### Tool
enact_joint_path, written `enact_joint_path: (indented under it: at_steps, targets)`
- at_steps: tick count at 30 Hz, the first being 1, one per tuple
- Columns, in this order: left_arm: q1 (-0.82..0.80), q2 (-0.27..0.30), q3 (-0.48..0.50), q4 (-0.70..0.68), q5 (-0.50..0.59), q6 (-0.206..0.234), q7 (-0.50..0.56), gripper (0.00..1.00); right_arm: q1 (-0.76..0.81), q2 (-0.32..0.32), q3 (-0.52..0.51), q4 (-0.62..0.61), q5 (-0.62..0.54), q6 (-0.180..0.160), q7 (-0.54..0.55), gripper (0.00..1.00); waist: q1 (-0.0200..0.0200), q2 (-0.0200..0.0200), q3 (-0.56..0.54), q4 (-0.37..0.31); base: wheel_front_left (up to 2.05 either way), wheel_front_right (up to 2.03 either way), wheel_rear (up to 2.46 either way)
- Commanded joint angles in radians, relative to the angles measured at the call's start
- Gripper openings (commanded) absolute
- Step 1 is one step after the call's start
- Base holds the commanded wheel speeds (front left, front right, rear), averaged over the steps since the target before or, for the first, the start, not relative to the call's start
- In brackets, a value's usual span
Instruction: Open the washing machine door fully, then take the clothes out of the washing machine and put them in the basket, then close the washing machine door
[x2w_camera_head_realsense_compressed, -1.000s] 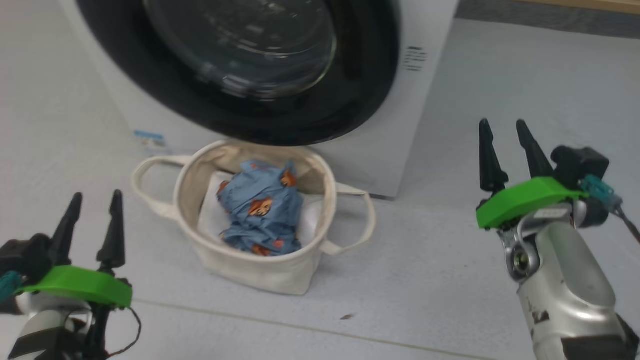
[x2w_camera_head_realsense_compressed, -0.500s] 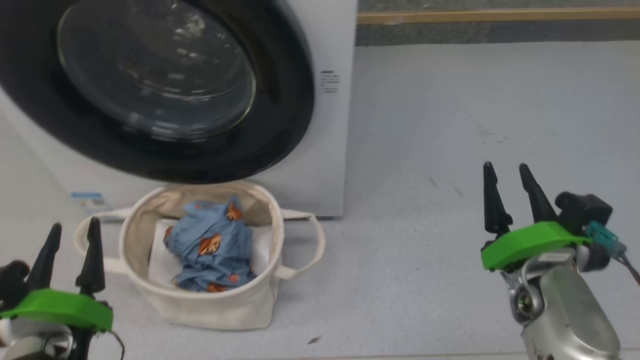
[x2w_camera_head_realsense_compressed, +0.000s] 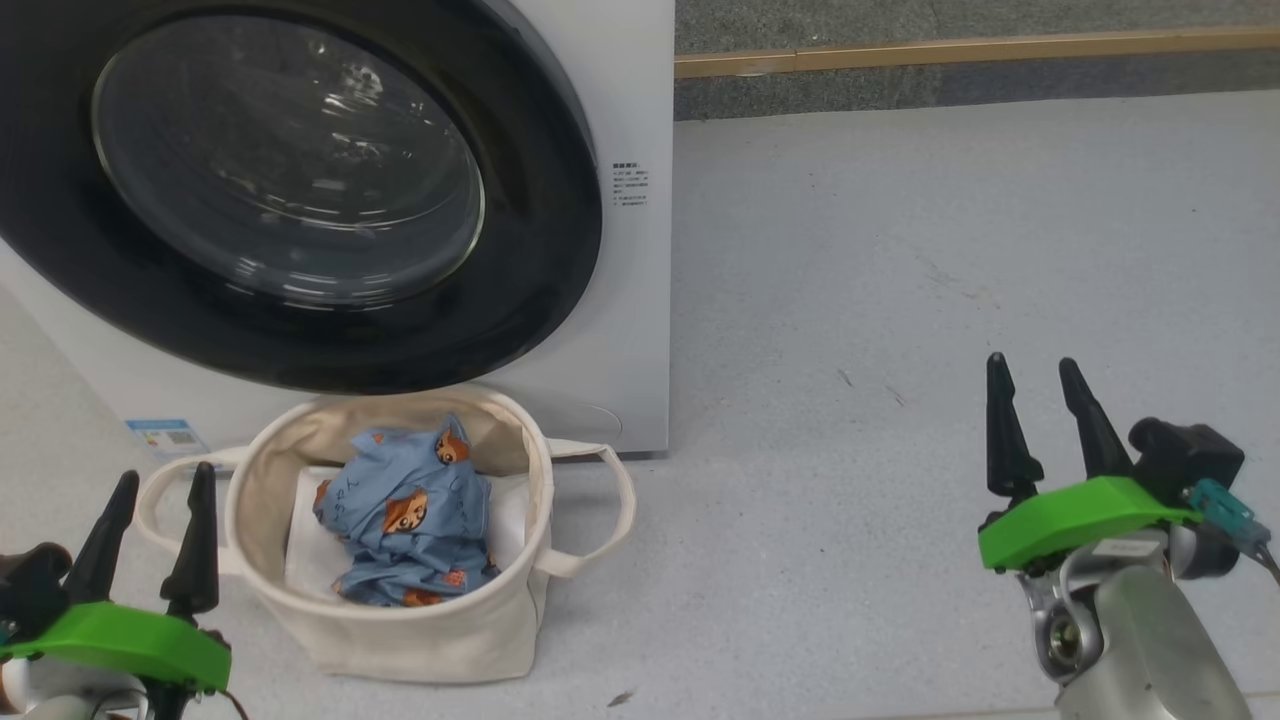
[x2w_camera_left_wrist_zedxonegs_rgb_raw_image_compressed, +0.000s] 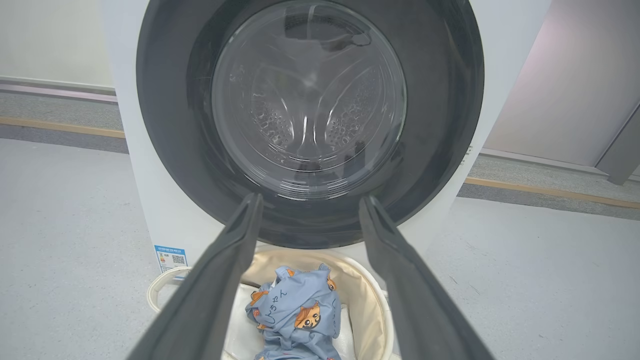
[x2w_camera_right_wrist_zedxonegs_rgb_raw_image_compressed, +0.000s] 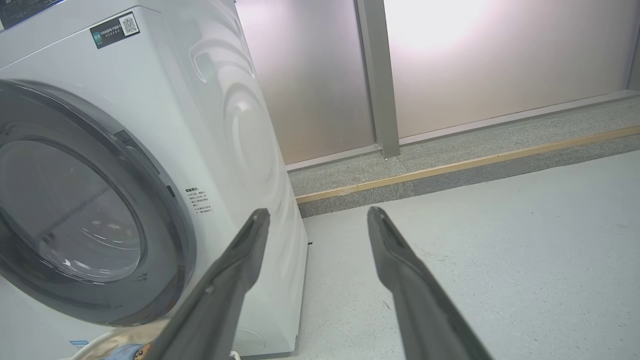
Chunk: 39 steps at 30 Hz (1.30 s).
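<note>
Head view had the left jaws parted and empty at the lower left, just beside the basket (x2w_camera_head_realsense_compressed: 440, 640); right jaws parted too, gripping nothing, over the floor (x2w_camera_head_realsense_compressed: 900, 250) well right of it. Inside the basket lay the clothes (x2w_camera_head_realsense_compressed: 405, 520), bunched on the white lining (x2w_camera_head_realsense_compressed: 300, 545). Behind it stood the washing machine (x2w_camera_head_realsense_compressed: 635, 330), its door (x2w_camera_head_realsense_compressed: 540, 250) closed flat against the front.
</note>
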Motion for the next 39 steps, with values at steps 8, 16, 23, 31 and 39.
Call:
enact_joint_path:
  at_steps: [8,16,23,31,39]
  targets:
    - [-0.038,0.056,0.020,-0.034,-0.012,-0.006,-0.012,1.00,-0.004,0.009,0.014,-0.047,0.007,0.003,-0.009,1.00,0.0000,-0.0001,-0.001,0.008,0.00,0.00,0.00]
    - [-0.051,0.065,0.006,-0.023,-0.019,-0.006,-0.012,1.00,-0.006,0.009,0.017,-0.042,0.013,0.003,-0.009,1.00,0.0000,-0.0001,0.000,0.009,0.00,0.00,0.00]
    - [-0.057,0.070,0.000,-0.019,-0.027,-0.006,-0.012,1.00,-0.005,0.009,0.013,-0.043,0.013,0.003,-0.009,1.00,0.0000,-0.0001,0.001,0.011,0.00,0.00,0.00]
    - [-0.063,0.078,0.000,-0.016,-0.036,-0.006,-0.012,1.00,-0.002,0.009,0.008,-0.047,0.013,0.003,-0.009,1.00,0.0000,-0.0001,0.002,0.012,0.00,0.00,0.00]
    - [-0.061,0.079,0.003,-0.020,-0.032,-0.006,-0.012,1.00,0.000,0.009,0.008,-0.047,0.013,0.003,-0.009,1.00,0.0000,-0.0001,0.003,0.013,0.00,0.00,0.00]
